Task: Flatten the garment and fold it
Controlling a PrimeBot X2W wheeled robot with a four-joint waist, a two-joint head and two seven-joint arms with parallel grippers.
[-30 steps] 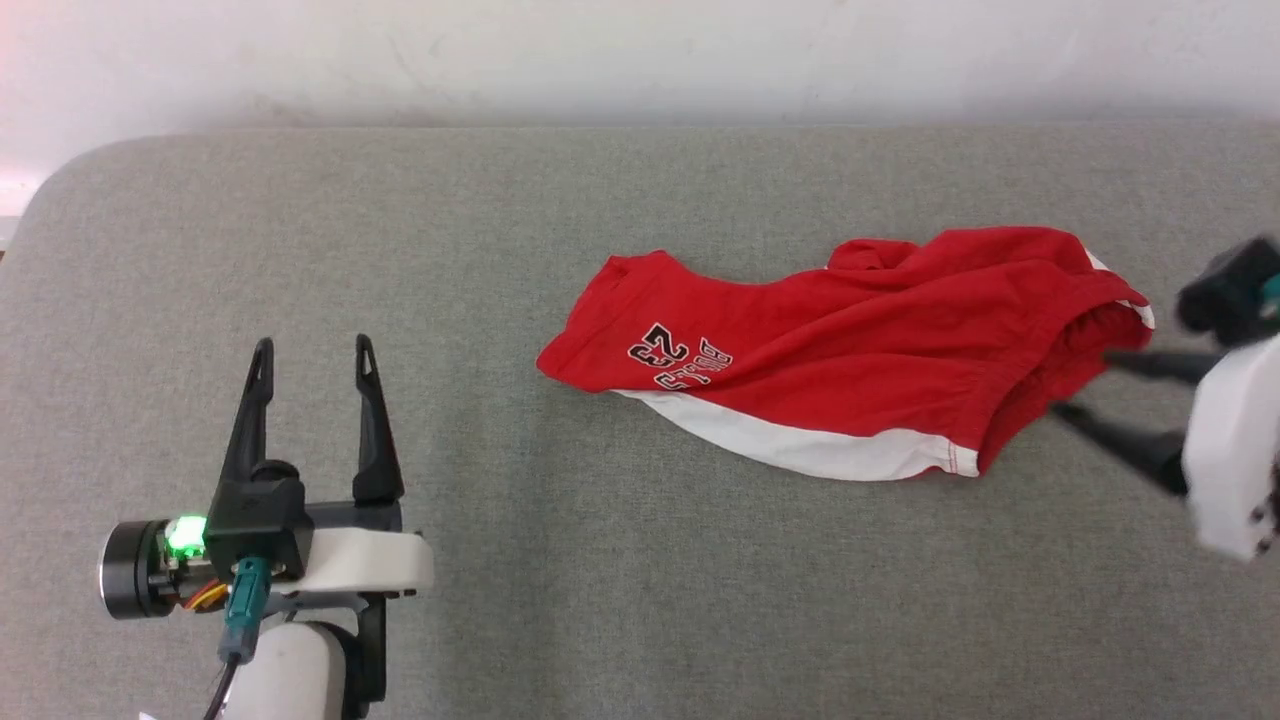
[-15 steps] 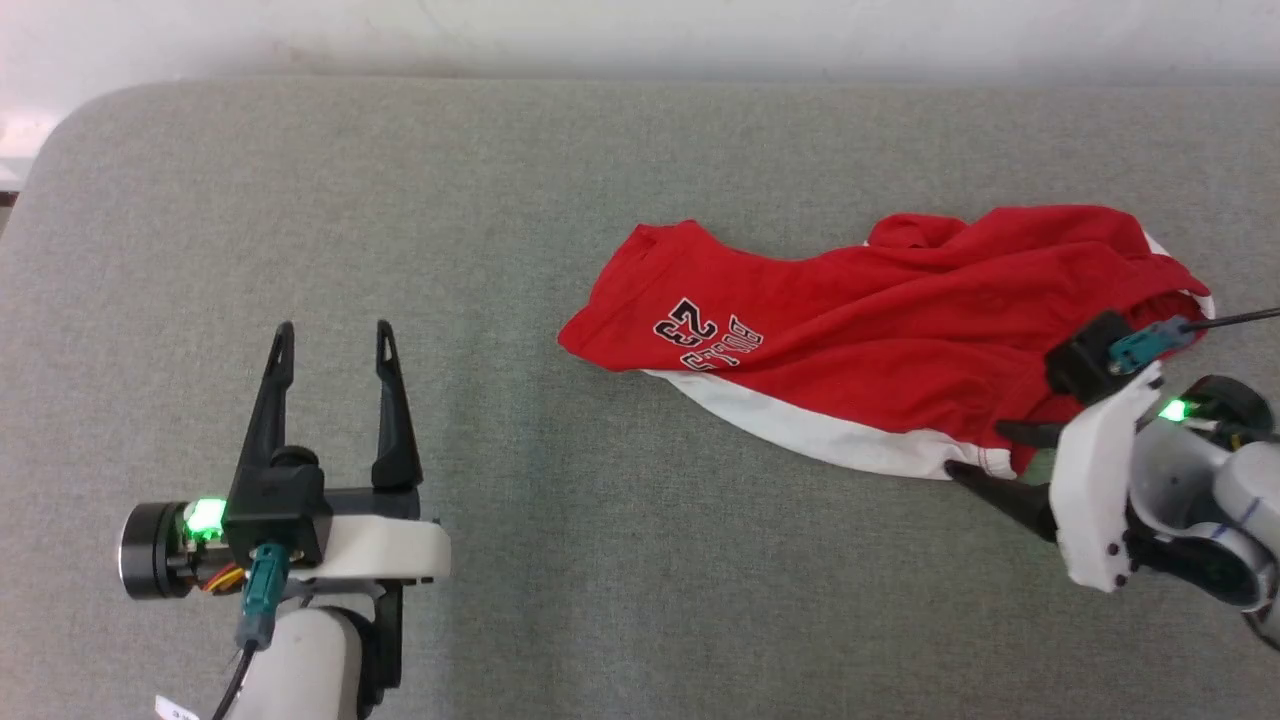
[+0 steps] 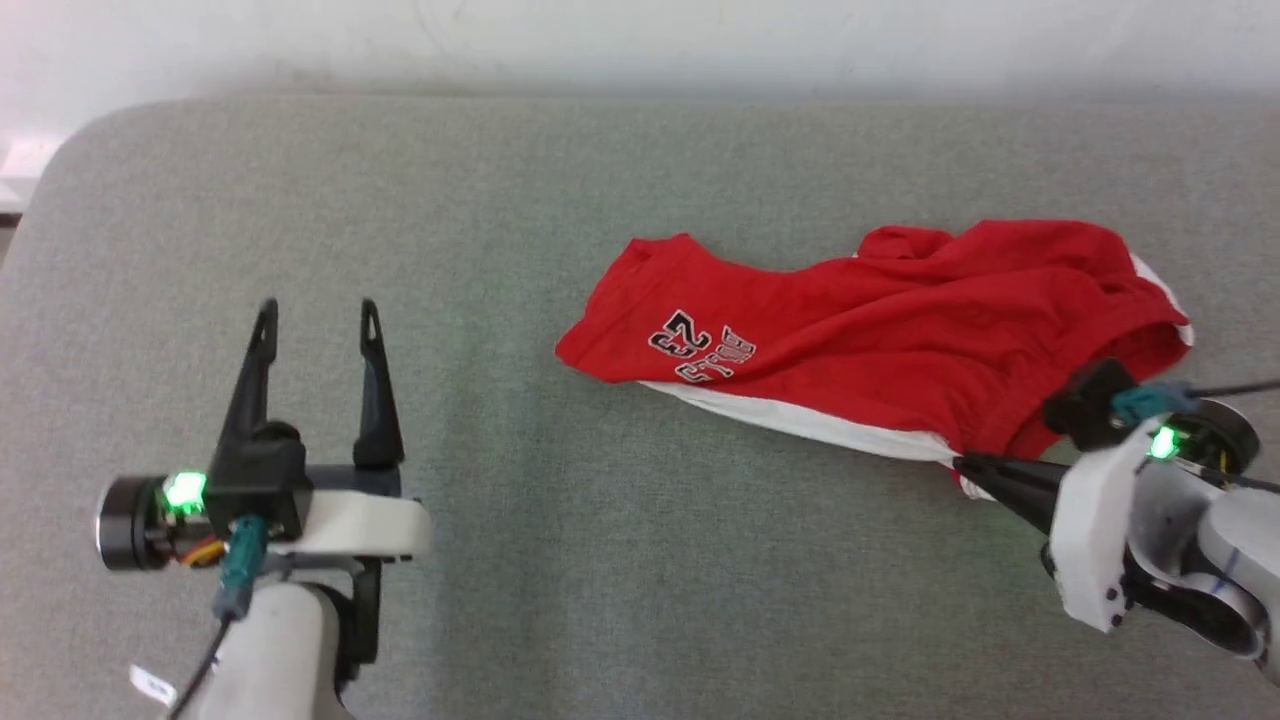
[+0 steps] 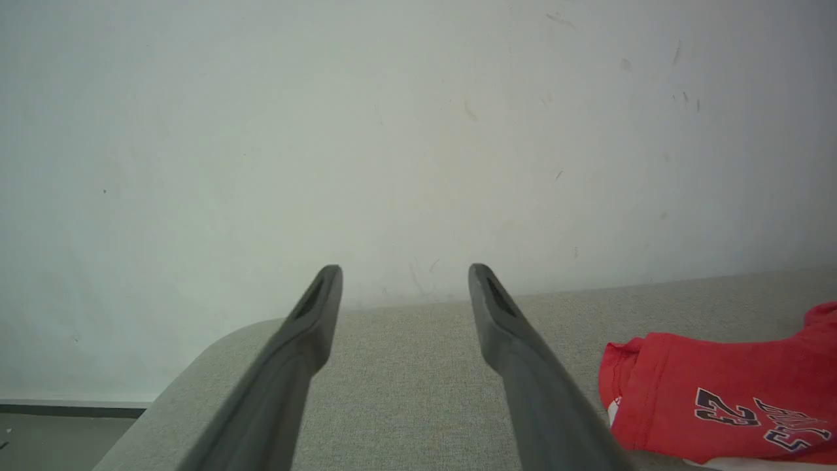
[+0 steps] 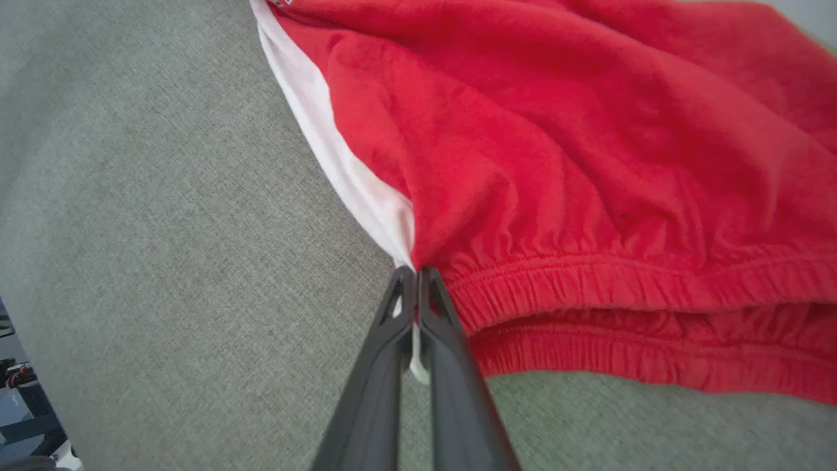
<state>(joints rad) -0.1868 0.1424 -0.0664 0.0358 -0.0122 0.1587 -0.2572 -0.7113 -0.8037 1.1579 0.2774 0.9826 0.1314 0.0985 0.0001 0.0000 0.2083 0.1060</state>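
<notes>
Head view, from the left: the left pincer [image 3: 317,308] hangs over bare grey bench [image 3: 520,200], its two dark fingers spread wide and gripping nothing, well apart from the garment [image 3: 880,320]. The garment lies rumpled on the bench right of centre. Its red side is up, with the "23" [image 3: 682,333] printed upside down near its left end and a white band [image 3: 800,425] along its near edge. At the garment's near right corner the right pincer [image 3: 965,463] is clenched on the cloth. Right wrist view shows its fingers pressed together where the white band meets the gathered elastic waistband [image 5: 621,288], a sliver of white fabric caught between them.
</notes>
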